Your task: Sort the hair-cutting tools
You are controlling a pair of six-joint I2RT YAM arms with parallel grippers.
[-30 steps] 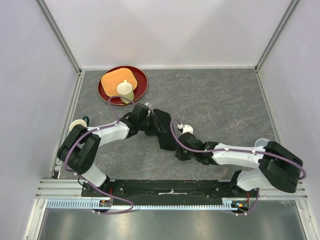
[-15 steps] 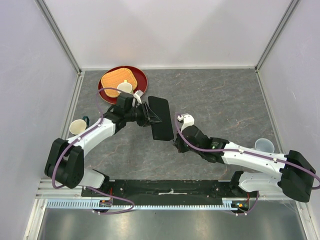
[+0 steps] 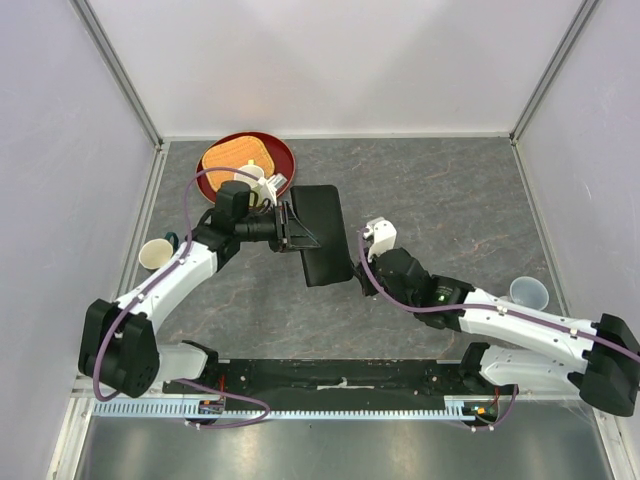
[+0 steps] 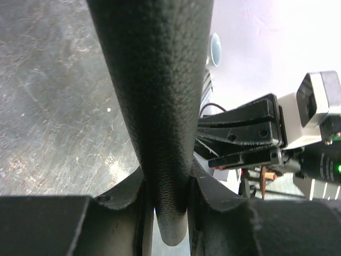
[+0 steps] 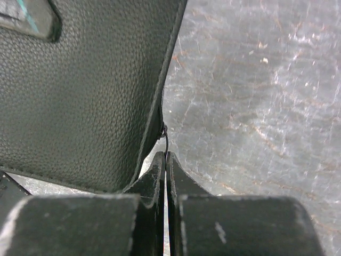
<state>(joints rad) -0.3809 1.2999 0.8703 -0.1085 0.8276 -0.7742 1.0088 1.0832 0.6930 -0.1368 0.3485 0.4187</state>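
— Which way is the black rectangular grained zip case (image 3: 322, 235) pointing?
— Its long axis is running from the arm bases toward the back wall, with the far end leaning slightly left. Where the combs and scissors are lying, I cannot tell.
— And the grippers?
— The left gripper (image 3: 297, 228) is clamping the case's left long edge. The right gripper (image 3: 356, 280) is pinching tight at the case's near right corner.
— Surroundings?
— A grey marbled tabletop (image 3: 450, 200) is lying under the case, and a round red tray (image 3: 285, 153) is sitting just beyond its far left corner.
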